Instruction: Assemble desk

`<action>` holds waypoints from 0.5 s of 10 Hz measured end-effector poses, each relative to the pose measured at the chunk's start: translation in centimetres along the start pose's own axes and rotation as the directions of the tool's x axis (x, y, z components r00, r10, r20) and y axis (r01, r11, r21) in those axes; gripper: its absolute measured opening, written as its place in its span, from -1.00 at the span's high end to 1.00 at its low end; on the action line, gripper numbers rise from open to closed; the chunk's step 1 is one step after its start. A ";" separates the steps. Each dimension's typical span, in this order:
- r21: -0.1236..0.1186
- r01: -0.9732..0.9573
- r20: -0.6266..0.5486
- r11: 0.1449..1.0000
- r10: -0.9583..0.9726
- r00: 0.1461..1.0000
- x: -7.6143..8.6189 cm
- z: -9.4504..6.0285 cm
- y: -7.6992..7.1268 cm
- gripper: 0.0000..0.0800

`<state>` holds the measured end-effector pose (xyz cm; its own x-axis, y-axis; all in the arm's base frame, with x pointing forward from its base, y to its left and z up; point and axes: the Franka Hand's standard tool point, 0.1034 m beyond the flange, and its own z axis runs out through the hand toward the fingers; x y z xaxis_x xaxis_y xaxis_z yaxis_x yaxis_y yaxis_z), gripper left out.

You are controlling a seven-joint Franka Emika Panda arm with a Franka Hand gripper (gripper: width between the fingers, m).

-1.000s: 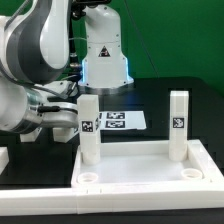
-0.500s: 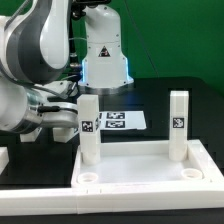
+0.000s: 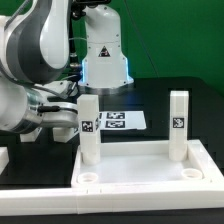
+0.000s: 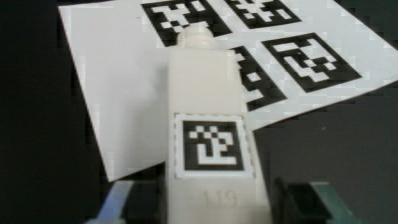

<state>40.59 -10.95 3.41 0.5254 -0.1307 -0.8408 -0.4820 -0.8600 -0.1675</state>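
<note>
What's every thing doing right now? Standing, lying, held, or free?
White plastic tray-like tabletop: lying flat, near corner sockets empty.
White square plastic leg on the exterior view's left: upright at the tabletop's far corner, free.
White square plastic leg on the exterior view's right: upright at the other far corner, free.
Two-finger gripper: closed on another white leg.
Thin white marker board: lying flat.
</note>
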 end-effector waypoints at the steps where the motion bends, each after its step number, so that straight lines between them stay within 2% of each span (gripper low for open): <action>1: 0.017 0.005 0.014 1.000 -0.005 1.000 -1.6 -1.2 -0.4 0.29; 3: 0.026 0.021 -0.004 0.999 -0.021 1.000 -3.5 -3.0 -1.2 0.29; 5: 0.032 0.031 -0.039 0.999 -0.030 0.999 -6.7 -4.8 -2.9 0.29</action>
<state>41.83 -9.89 11.98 0.5666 -0.1237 -0.8147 -0.4871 -0.8477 -0.2100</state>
